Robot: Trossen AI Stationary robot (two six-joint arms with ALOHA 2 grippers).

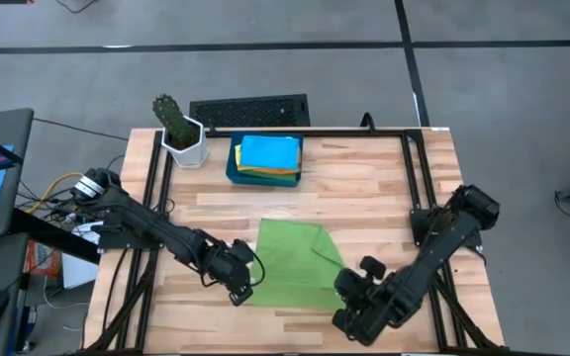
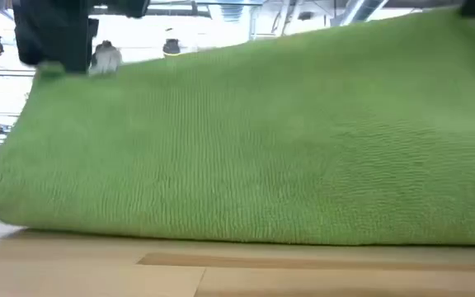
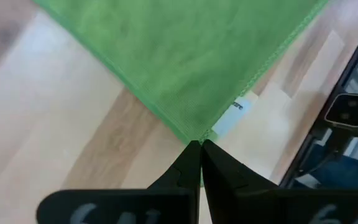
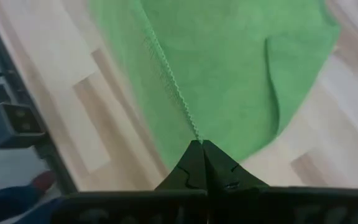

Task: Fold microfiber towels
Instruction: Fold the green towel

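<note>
A green microfiber towel [image 1: 293,262] lies on the wooden table near the front, its near part raised off the wood. My left gripper [image 1: 246,287] is shut on its near left corner. My right gripper [image 1: 346,282] is shut on its near right corner. The towel fills the low view [image 2: 254,140]. A sky-blue towel [image 1: 268,151] tops a stack with yellow and orange cloths in the dark teal tray [image 1: 234,168] at the back. My left gripper pinches the towel's near left corner [image 3: 194,138] between its two fingers, beside the white label [image 3: 229,118]. The corner is lifted and the cloth runs away taut from it. My right gripper pinches the near right corner [image 4: 194,135] between its two fingers. The hemmed edge [image 4: 166,74] runs away from the fingers, and a fold [image 4: 272,87] lies farther off.
A white pot with a cactus [image 1: 179,132] stands at the back left, beside the tray. A dark keyboard [image 1: 249,110] lies beyond the table's far edge. Black frame rails [image 1: 416,178] run along the table's sides. Bare wood lies left and right of the towel.
</note>
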